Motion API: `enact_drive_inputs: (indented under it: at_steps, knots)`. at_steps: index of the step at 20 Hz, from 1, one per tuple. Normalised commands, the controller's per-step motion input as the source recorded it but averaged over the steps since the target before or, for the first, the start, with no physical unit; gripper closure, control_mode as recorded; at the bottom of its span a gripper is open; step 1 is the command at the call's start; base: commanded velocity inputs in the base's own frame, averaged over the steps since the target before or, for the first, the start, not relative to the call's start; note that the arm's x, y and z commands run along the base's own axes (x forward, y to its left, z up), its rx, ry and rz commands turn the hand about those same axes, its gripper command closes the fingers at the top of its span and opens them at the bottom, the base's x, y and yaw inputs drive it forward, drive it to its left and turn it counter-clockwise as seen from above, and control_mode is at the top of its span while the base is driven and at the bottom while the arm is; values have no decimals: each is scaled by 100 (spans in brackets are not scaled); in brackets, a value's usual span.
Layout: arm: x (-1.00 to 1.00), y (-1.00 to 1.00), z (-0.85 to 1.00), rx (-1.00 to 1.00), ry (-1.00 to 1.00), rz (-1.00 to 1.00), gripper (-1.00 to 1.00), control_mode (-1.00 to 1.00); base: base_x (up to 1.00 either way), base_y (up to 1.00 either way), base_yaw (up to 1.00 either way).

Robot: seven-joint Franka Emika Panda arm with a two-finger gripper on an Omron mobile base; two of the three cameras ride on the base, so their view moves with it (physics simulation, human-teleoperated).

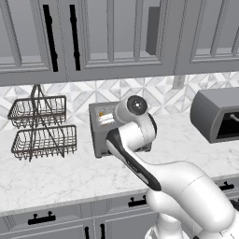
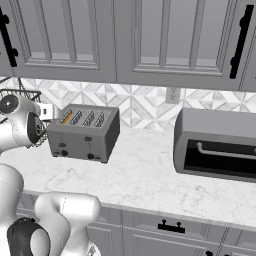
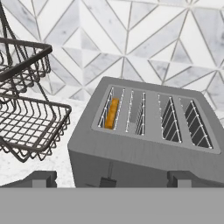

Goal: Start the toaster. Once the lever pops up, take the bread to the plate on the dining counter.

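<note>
Toaster on desk against tiled wall, bread seated in its leftmost slot, orange edge showing. Hand released, fingers spread wide, hovering above toaster's front face; left lever just between fingertips. Risks: stray bump shoves toaster back; wire basket rack near, could snag.
</note>
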Motion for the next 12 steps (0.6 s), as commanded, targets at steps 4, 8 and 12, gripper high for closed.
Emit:
enact_drive_inputs:
  at_steps: [4, 8, 12]
  knots:
    - [0, 0, 0, 0, 0, 0, -100, -100, 0, 0, 0]
    - [0, 0, 0, 0, 0, 0, -100, -100, 0, 0, 0]
    - [0, 0, 0, 0, 0, 0, -100, -100, 0, 0, 0]
